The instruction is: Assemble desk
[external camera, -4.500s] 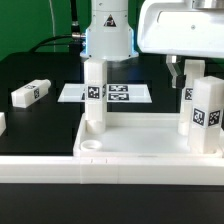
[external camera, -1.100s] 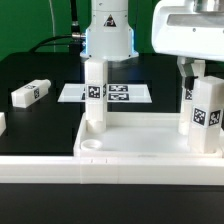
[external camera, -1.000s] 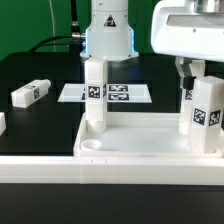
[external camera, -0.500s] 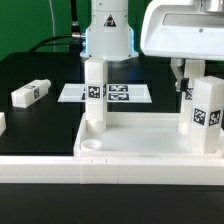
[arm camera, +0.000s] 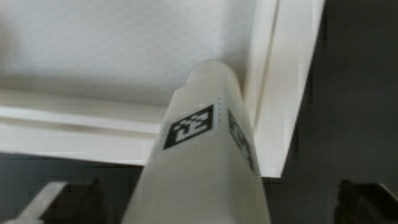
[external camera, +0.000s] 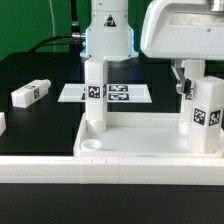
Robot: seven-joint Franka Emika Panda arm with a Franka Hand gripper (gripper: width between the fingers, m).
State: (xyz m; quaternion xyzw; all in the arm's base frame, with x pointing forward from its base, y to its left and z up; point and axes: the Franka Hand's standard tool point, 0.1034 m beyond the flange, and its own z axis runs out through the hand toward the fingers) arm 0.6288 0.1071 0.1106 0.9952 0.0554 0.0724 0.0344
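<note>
the gripper [external camera: 182, 82] is hanging over the right side of the tabletop [external camera: 130, 150] with its jaws spread wide and gripping nothing, its fingers [arm camera: 54, 195] straddling the top of the near right leg [arm camera: 205, 150] and, as far as the wrist view is showing, not touching it. that leg is standing upright inside the tabletop's rim, just in front of a second upright leg [external camera: 207, 115] at the tabletop's far right corner, while a third leg [external camera: 95, 95] is standing at its far left corner. the near left socket [external camera: 90, 145] is sitting empty, and a loose leg [external camera: 30, 92] is lying well off the tabletop's left side. the risk i am seeing is a finger snagging the straddled leg if the arm is moving sideways before it is clear of the top, which could be tipping it or working it loose; whether it is fully seated cannot be told. the neighbouring leg is standing so near that a swing toward the tabletop's back could be knocking it too
</note>
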